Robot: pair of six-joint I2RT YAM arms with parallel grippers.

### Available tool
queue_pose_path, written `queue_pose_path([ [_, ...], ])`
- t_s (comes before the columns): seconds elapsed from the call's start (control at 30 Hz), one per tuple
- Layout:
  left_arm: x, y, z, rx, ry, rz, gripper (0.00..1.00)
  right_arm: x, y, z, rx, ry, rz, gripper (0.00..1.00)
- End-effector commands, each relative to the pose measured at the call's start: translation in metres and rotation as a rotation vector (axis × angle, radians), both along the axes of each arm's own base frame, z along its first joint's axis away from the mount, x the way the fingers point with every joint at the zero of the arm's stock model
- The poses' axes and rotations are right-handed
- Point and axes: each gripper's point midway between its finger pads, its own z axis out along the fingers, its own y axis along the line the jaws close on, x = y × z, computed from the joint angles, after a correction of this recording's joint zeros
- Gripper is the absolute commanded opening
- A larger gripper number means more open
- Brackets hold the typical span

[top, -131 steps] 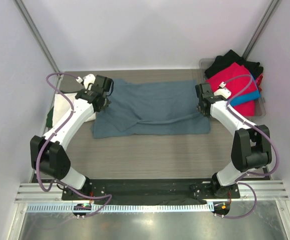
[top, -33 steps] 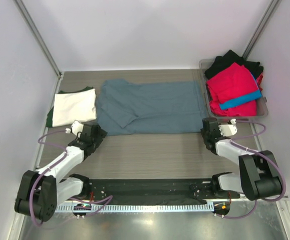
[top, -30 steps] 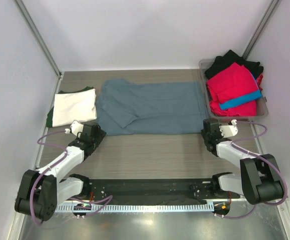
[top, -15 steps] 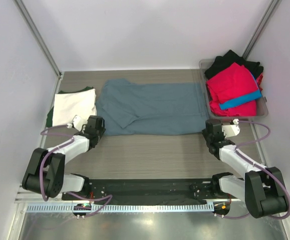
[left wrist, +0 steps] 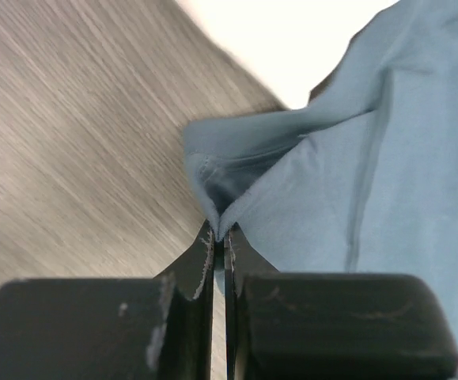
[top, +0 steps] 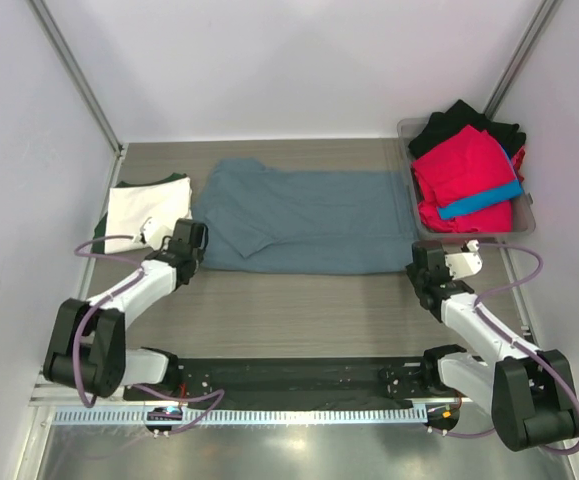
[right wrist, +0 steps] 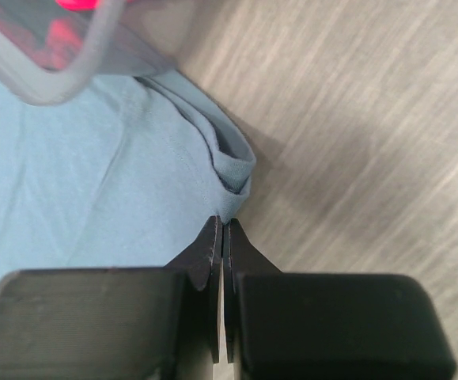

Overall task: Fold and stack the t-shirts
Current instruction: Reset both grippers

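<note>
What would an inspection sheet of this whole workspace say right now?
Surface: grey wood-grain table.
Job's things: blue-grey shirt spread out, centre; cream-white shirt folded on dark green shirt, left; red shirt, black shirt and bright blue shirt heaped in clear bin, right.
Clutter: nothing seen.
Grippers: left gripper shut on blue-grey shirt's near left corner; right gripper shut on its near right corner.
Cables: purple cables loop beside both arms.
Surroundings: white walls, metal corner posts.

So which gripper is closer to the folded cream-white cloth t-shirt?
Left. The left gripper sits just beside the cream-white t-shirt; the right gripper is far across the table, near the clear plastic bin.
</note>
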Motion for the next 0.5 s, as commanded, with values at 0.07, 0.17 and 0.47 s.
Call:
queue_pose_path([
  [0.07,0.009,0.011,0.083,0.043,-0.117,0.012,0.0,0.025,-0.008,0.059,-0.047,-0.065,-0.03,0.01],
  [0.17,0.012,0.01,0.137,0.028,-0.197,-0.001,0.0,0.039,-0.009,0.104,-0.058,-0.122,-0.025,0.01],
  [0.47,-0.03,0.011,0.101,-0.006,-0.134,-0.029,0.0,-0.002,0.001,0.047,0.046,-0.008,-0.006,0.01],
])
